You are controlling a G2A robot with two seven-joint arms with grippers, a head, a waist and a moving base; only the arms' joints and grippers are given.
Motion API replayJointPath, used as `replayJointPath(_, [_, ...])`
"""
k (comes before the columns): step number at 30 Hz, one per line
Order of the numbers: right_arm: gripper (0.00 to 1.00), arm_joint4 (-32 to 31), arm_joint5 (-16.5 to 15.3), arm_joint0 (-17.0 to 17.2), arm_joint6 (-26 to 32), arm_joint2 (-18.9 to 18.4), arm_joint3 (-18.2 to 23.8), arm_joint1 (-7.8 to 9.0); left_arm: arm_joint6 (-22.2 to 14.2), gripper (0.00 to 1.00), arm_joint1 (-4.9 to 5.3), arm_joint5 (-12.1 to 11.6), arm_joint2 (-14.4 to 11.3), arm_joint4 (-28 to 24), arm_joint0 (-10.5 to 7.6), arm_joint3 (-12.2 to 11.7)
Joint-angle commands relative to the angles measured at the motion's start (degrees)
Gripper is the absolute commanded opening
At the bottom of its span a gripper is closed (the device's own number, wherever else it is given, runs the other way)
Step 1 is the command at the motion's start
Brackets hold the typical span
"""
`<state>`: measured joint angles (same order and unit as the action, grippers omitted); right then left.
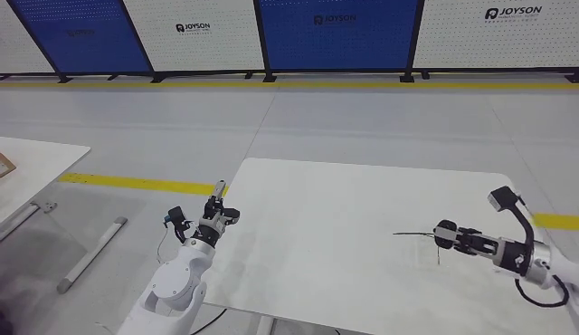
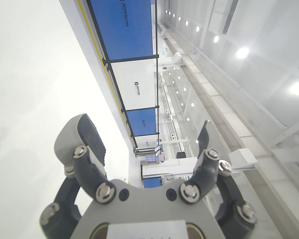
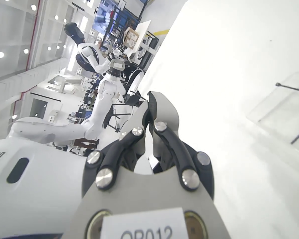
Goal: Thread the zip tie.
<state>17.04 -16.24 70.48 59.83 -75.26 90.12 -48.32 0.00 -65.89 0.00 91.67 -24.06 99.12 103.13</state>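
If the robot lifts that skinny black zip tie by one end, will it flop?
The zip tie looks thread-thin, so it probably droops a bit. It seems very light, so a nudge would likely slide it across the smooth table. Lying flat, it probably won't roll.

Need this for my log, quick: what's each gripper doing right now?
Left gripper: open, empty.
Right gripper: shut, nothing visible in it; zip tie lies apart.

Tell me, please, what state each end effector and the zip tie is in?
Grey-and-black left end effector: open, empty.
Grey-and-black right end effector: shut, holding nothing visible.
Thin black plastic zip tie: lying loose on the white table, not looped.
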Motion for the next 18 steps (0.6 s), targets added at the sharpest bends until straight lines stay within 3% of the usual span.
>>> replayJointPath(1, [0.00, -0.57, 0.09, 0.78, -1.77, 0.99, 1.22, -0.22, 0.00, 1.00, 0.00, 0.00, 0.00, 0.00, 0.00, 0.00])
replayJointPath(18, [0.00, -0.63, 0.82, 0.96, -2.10, 1.41, 1.15, -0.30, 0.00, 1.00, 0.00, 0.00, 0.00, 0.00, 0.00, 0.00])
